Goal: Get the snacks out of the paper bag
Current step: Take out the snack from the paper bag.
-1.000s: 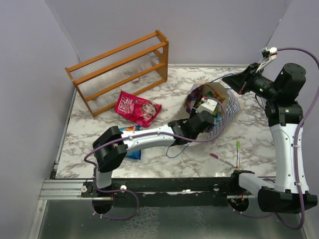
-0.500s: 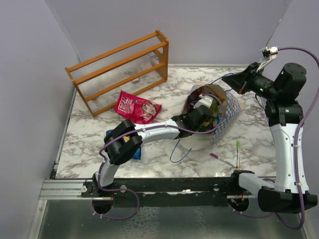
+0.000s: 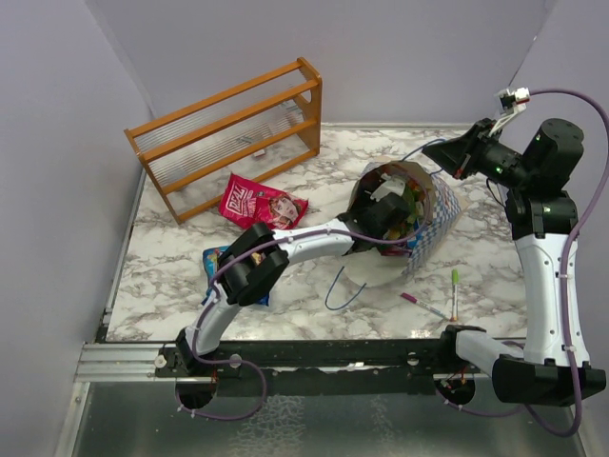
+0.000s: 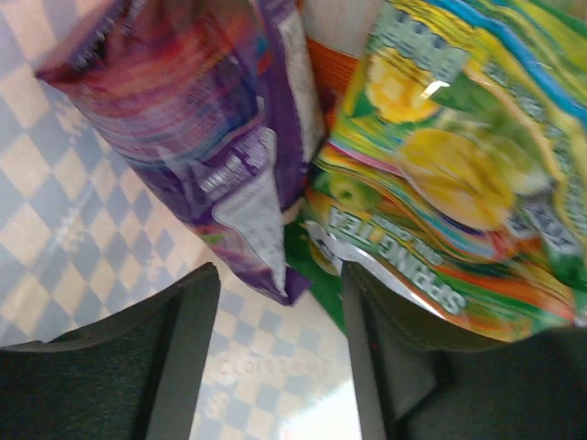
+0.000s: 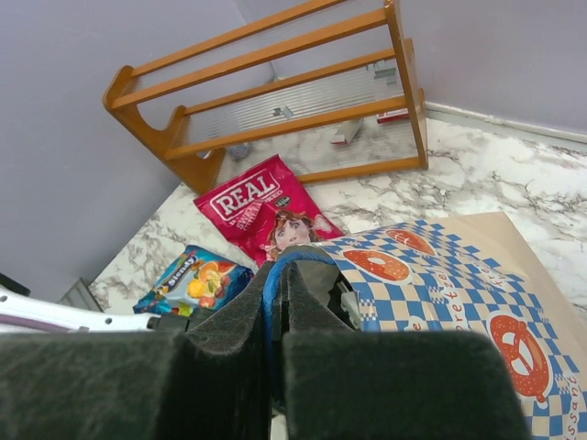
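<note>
The left fingers (image 4: 179, 357) have just spread wide, now deeper inside the paper bag (image 3: 440, 205). The corner of the purple packet (image 4: 211, 137) sits between them, and the green-yellow packet (image 4: 459, 174) is just beside. The right fingers (image 5: 229, 357) stay closed on the blue cord handle (image 5: 268, 312). I judge that a grasp comes next.
</note>
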You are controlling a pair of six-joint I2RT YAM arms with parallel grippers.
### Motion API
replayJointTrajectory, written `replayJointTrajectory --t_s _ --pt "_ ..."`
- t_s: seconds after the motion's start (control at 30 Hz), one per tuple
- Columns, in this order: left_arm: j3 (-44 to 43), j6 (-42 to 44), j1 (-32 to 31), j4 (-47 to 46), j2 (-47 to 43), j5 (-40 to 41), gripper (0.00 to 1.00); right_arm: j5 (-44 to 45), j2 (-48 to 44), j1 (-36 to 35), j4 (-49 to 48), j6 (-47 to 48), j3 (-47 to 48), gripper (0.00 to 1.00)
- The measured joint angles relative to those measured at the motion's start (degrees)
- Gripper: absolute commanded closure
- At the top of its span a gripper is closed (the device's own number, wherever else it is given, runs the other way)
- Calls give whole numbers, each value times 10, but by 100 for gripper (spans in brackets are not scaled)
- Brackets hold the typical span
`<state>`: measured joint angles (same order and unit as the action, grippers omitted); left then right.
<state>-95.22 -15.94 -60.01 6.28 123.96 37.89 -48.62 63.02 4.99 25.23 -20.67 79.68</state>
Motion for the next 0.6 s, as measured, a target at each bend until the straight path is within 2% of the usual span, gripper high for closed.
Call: replayJointTrajectory --t_s 0.43,0.5,0.6 --pt "-92 10 29 21 63 20 41 -3 2 0 0 -1 0 99" --pt "-104 23 33 18 80 30 47 -3 2 0 0 -1 0 99" --pt "-131 45 39 18 110 43 68 -3 5 0 0 -1 6 99"
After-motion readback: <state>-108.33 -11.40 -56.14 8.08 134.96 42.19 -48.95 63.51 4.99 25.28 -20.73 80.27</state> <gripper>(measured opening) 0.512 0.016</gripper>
